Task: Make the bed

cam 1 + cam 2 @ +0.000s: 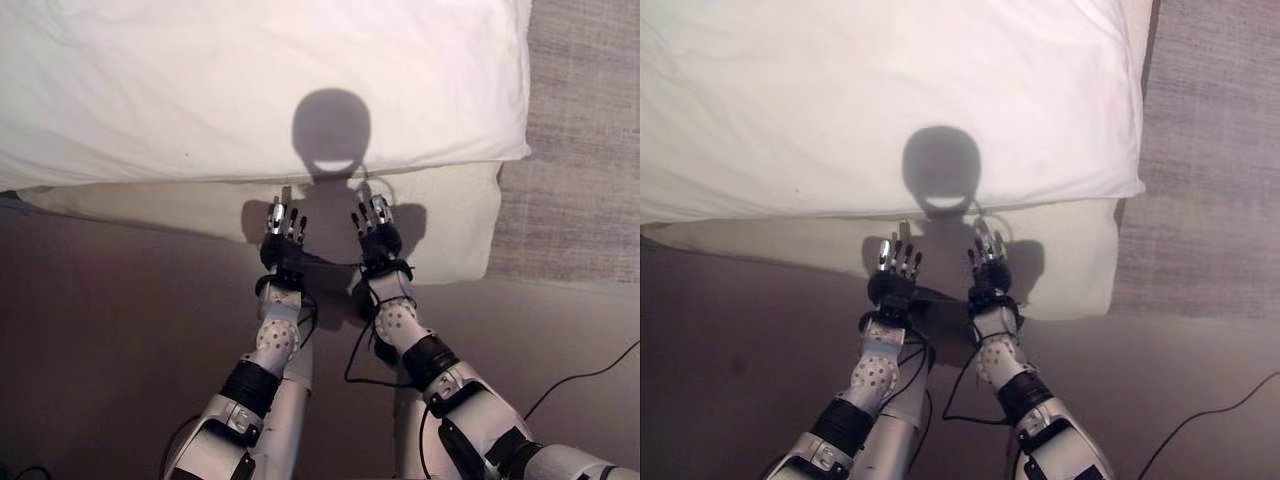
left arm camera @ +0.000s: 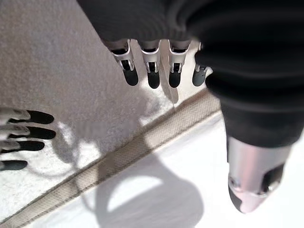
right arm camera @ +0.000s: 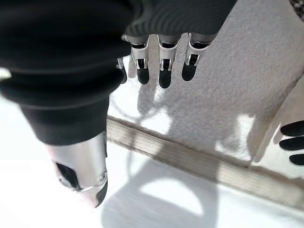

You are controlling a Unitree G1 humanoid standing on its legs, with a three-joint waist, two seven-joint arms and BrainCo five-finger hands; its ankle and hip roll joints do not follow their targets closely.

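A white bed cover (image 1: 250, 90) lies smooth over the bed, and its lower edge overhangs the cream mattress side (image 1: 440, 225). My left hand (image 1: 283, 240) and right hand (image 1: 377, 235) are side by side in front of that mattress side, just below the cover's edge. Both are open, with straight fingers pointing toward the bed and nothing held. In the left wrist view the left hand's fingers (image 2: 152, 71) hover over textured mattress fabric (image 2: 57, 57) near a piped seam (image 2: 142, 142). The right wrist view shows the right hand's fingers (image 3: 161, 66) over the same fabric and seam (image 3: 190, 159).
Brown floor (image 1: 100, 330) runs along the bed's near side. A grey rug (image 1: 585, 140) lies past the bed's right corner. The cover's right corner (image 1: 515, 145) ends just above the mattress corner.
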